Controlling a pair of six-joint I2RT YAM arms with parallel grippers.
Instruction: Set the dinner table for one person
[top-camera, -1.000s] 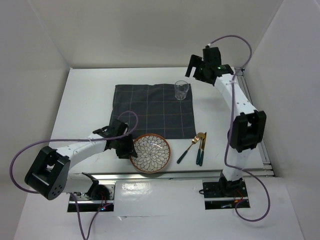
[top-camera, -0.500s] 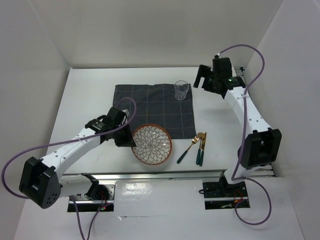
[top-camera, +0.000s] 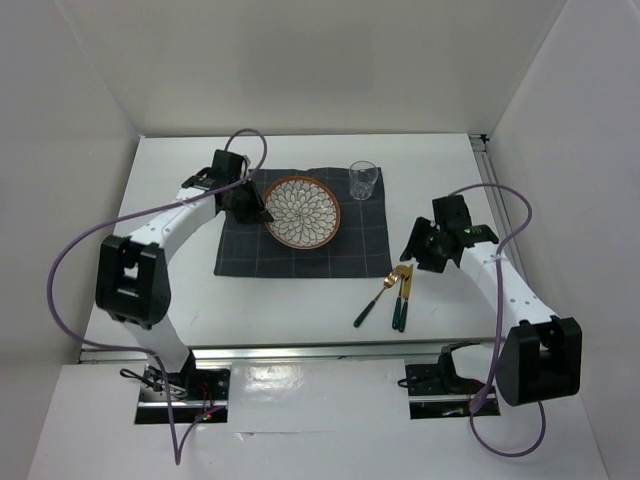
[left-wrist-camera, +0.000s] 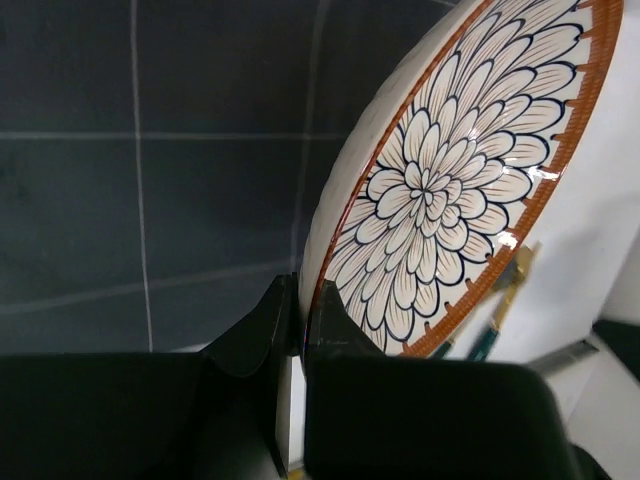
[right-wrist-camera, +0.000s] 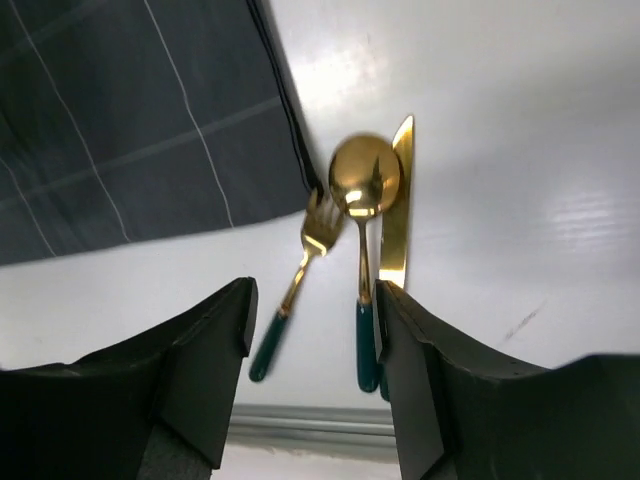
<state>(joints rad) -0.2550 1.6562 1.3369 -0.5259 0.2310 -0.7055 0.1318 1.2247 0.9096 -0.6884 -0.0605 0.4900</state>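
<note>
White dinner table (top-camera: 300, 300) carries a dark grid-lined mat (top-camera: 250, 250) at its middle, towards the far side. Over the mat's far half the left gripper (top-camera: 260, 210) is clamped tight on the left rim of a flower-patterned plate (top-camera: 302, 211). The left wrist view shows the plate tilted, and I cannot tell whether it touches the cloth. A glass (top-camera: 363, 180) stands on the mat's far right corner. Just off the mat's near right corner lie a fork (right-wrist-camera: 300, 270), a spoon (right-wrist-camera: 363, 190) and a knife (right-wrist-camera: 398, 210). The right gripper (right-wrist-camera: 312, 295) hangs above them, jaws apart, holding nothing.
</note>
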